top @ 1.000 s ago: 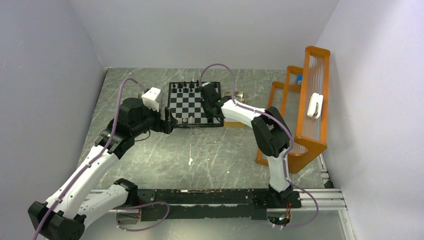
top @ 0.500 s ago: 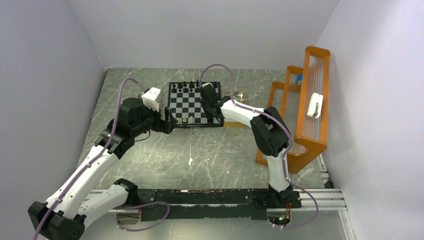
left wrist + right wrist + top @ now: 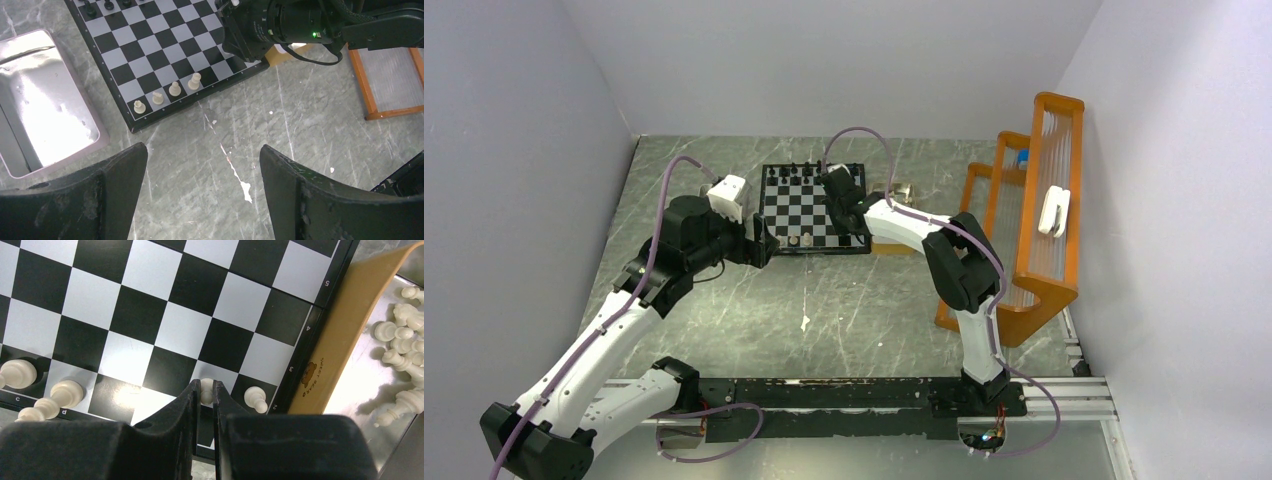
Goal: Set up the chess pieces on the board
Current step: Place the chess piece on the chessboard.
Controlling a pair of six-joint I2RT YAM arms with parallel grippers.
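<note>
The board (image 3: 796, 203) lies at the table's far middle, with black chess pieces (image 3: 796, 171) along its far edge. A row of white pieces (image 3: 174, 89) stands on its near edge. My right gripper (image 3: 205, 388) is shut on a white pawn (image 3: 206, 386), low over a square near the board's right edge, beside another white pawn (image 3: 255, 399). In the top view the right gripper (image 3: 844, 220) sits over the board's right side. My left gripper (image 3: 202, 150) is open and holds nothing. It hovers over bare table just off the board's near left corner (image 3: 764, 240).
A silvery metal tray (image 3: 45, 100) lies left of the board. To the board's right, a tan tray (image 3: 345, 330) borders a metal tray with several loose white pieces (image 3: 400, 340). An orange rack (image 3: 1049, 200) stands along the right wall.
The right gripper has stayed in place over the board, still holding the pawn. The left arm has not moved.
</note>
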